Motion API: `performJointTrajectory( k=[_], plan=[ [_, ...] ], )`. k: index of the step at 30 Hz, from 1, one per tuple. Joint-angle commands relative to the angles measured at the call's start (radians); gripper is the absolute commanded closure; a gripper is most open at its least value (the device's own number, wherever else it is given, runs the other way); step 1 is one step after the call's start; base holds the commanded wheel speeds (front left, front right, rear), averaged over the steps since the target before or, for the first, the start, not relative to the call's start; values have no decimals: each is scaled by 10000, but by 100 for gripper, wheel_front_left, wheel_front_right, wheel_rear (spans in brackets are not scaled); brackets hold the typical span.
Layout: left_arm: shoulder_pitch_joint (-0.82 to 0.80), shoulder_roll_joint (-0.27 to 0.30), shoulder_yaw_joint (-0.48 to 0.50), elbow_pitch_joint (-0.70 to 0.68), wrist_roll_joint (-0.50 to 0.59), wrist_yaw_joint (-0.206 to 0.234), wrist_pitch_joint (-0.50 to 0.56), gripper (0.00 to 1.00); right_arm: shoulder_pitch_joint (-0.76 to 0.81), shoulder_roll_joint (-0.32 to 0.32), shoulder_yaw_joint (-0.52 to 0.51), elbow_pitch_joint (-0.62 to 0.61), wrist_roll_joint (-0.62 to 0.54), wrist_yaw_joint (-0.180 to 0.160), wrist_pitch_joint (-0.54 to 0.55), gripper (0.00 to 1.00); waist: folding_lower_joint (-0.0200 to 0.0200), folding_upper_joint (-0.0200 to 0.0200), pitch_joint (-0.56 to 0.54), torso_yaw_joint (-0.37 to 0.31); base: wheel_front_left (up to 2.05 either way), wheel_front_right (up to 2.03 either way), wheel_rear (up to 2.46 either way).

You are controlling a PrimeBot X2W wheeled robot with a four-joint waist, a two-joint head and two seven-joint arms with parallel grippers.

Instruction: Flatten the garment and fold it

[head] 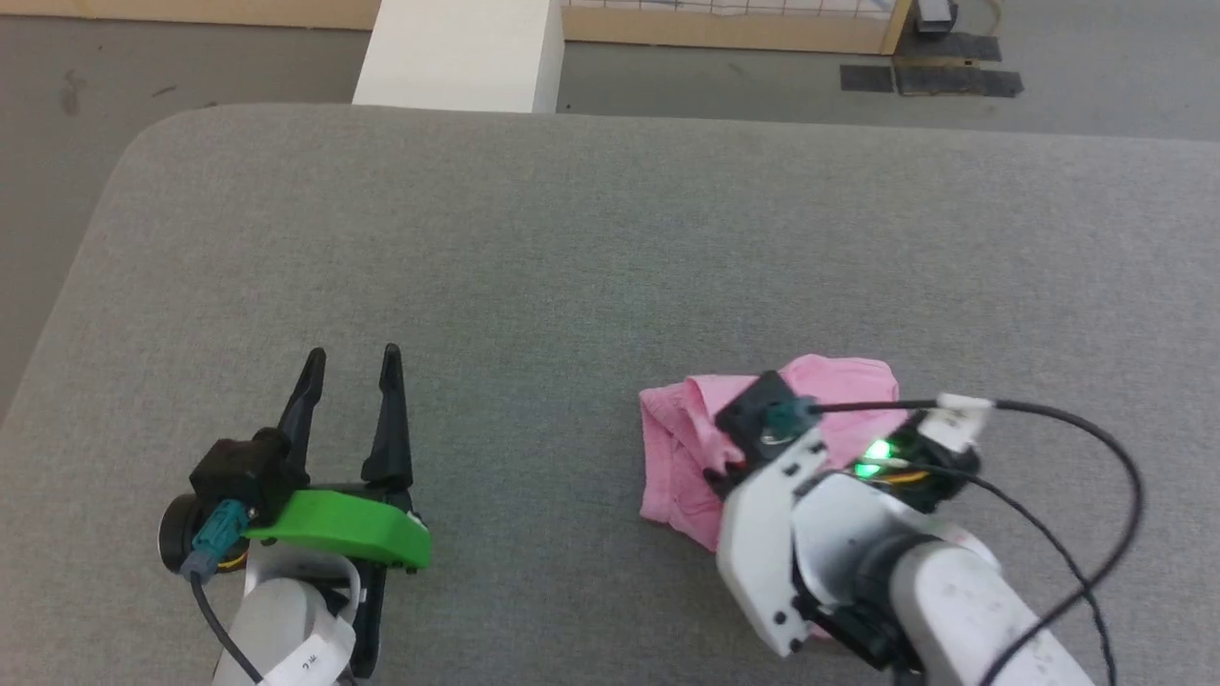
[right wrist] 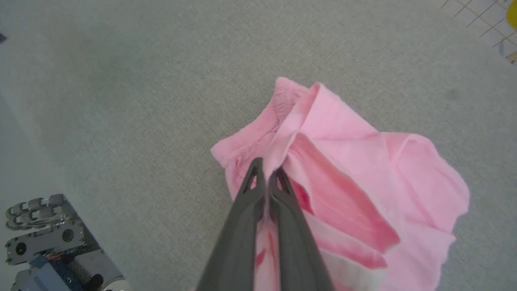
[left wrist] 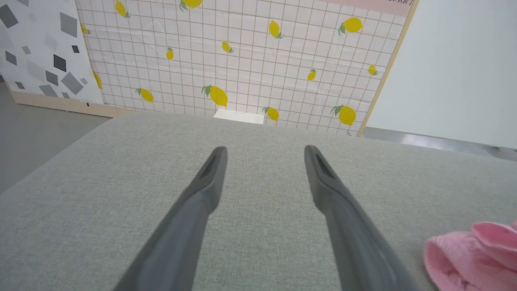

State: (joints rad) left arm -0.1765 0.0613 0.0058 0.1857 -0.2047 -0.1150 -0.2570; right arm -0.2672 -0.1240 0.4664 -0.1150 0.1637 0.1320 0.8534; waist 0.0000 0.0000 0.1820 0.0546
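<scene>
Flattening is seemingly beginning: the right gripper (right wrist: 266, 169) is clamping a fold of the crumpled garment (head: 843, 386) lying near-right on the grey cushion (head: 572, 238), while the left gripper (head: 353, 362), fingers (head: 389, 419) apart, is probably needing to grab an opposite edge.

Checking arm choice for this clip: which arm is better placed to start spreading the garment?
Probably right: the right gripper is shut on a fold of the garment; the left gripper stands open, apart from it.
</scene>
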Motion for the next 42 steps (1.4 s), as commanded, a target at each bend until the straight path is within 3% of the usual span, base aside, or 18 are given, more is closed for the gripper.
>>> performJointTrajectory(
  k=[1,3,4,5,6,12,17,21,26,30,34,42],
  plan=[
    [-200,-52,-35,38,17,-67,-47,0,-354,16,280,446,198,-13,-92,100,0,0,117,155,0,0,0],
    [-248,-64,-69,61,-16,-76,-47,0,-654,62,579,1026,376,-13,-242,100,0,0,172,238,0,0,0],
    [-264,-69,-78,71,-32,-79,-47,0,-768,94,696,1234,487,-13,-342,85,0,0,189,266,0,0,0],
    [-273,-73,-83,82,-48,-82,-47,0,-888,103,856,1407,604,-13,-445,50,0,0,204,287,0,0,0],
    [-279,-78,-86,98,-65,-87,-47,0,-1018,91,1024,1602,750,-13,-540,0,0,0,218,305,0,0,0],
    [-223,-93,-63,178,-95,-104,-47,0,-1669,-147,1622,1795,1219,-13,-1528,0,0,0,186,290,0,0,0],
    [-97,-99,21,216,-53,-112,-47,0,-1822,-259,1576,1044,1518,-13,-3135,0,0,0,-9,121,0,0,0],
    [-25,-102,60,179,-18,-117,-47,0,-1446,-108,478,382,1476,-13,-4917,0,0,0,-172,-27,0,0,0],
    [95,-105,181,29,14,-119,-47,0,-65,570,-1887,-69,1910,-13,-6943,0,0,0,-304,-238,0,0,0],
    [154,-107,233,-120,40,-122,-47,0,1140,719,-3330,258,2143,-13,-7305,0,0,0,-310,-349,0,0,0],
    [158,-108,273,-231,68,-125,-47,0,2072,732,-4211,972,3348,-13,-7488,0,0,0,-266,-416,0,0,0],
    [91,-109,355,-312,64,-130,-47,0,2456,735,-4061,2288,3587,-13,-6498,0,0,0,-127,-453,0,0,0]
  ],
)
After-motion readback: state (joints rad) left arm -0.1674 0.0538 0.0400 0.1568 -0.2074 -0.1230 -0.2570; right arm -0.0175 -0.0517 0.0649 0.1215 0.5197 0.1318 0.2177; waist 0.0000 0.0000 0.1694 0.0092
